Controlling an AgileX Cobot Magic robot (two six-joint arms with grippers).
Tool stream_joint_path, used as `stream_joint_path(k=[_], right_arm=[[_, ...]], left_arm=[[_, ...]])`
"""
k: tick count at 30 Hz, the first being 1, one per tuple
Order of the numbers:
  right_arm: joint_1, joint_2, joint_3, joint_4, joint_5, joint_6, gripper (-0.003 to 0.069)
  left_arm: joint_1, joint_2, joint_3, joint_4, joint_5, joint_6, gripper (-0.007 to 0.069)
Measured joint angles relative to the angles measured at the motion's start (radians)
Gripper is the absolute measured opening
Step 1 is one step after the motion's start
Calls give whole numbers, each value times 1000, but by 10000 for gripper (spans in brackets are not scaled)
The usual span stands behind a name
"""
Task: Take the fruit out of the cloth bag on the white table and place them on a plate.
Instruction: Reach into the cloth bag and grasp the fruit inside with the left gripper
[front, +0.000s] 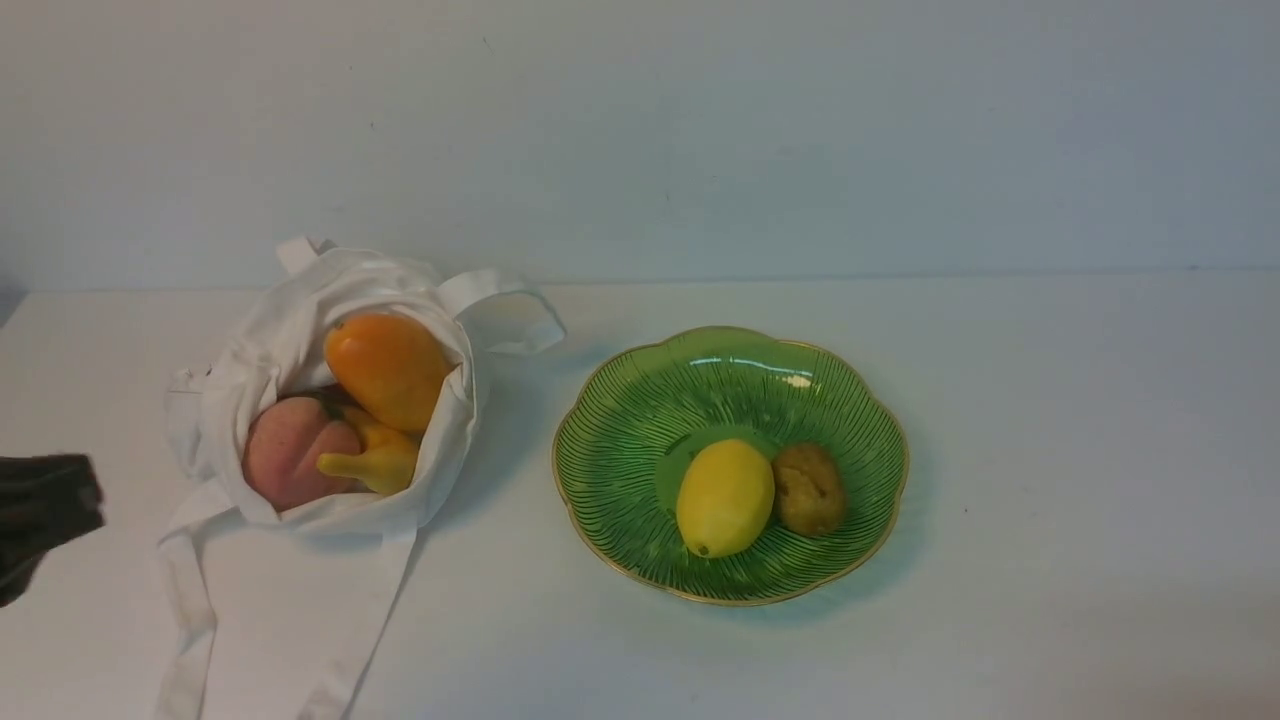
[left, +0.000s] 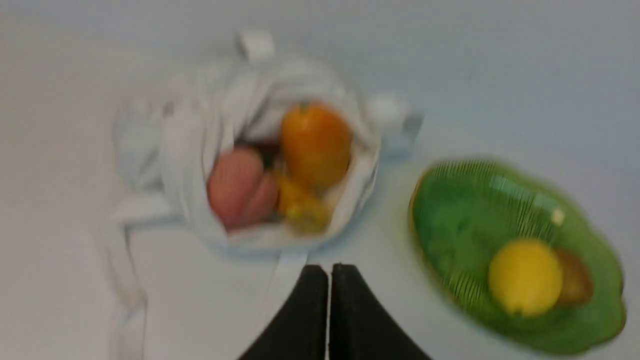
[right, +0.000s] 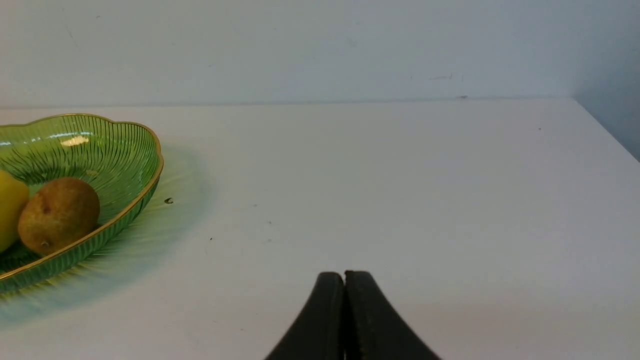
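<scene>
At the left edge of the front view, only a dark, blurred corner of the left arm (front: 45, 515) shows; the rest is cut off. The bag (front: 265, 345) lies on the left part of the surface (front: 1050, 450), mouth gaping, its straps (front: 190, 600) running off the bottom edge of that view. Inside it, an orange fruit (front: 388, 368) lies uppermost and a peach (front: 290, 450) sits lower, with a small yellow fruit (front: 375, 460) against both. The peach is partly covered by cloth.

The left pincer (left: 329, 275) can be read only in its own wrist view: fingers pressed together, nothing between them, just short of the bag. That view is smeared, so fine detail is lost.

The plate (front: 640, 400) sits apart to the right, holding a lemon (front: 725, 497) that touches a brown fruit (front: 808, 488).

The right pincer (right: 344, 285) appears only in the right wrist view: fingers closed tight, empty, to one side of the plate. The lemon is cropped in that view.
</scene>
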Motion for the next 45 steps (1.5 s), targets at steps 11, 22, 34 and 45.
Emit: stream_joint_path(k=[11, 22, 34, 45], right_arm=[[0, 0, 0, 0, 0, 0, -15], [0, 0, 0, 0, 0, 0, -15], [0, 0, 0, 0, 0, 0, -15], [0, 0, 0, 0, 0, 0, -15]], left_arm=[[0, 538, -262, -184, -51, 421, -8], [-3, 786, -350, -486, -282, 839, 237], [-3, 968, -382, -661, -366, 995, 682], [-3, 1048, -384, -761, -362, 1099, 643]])
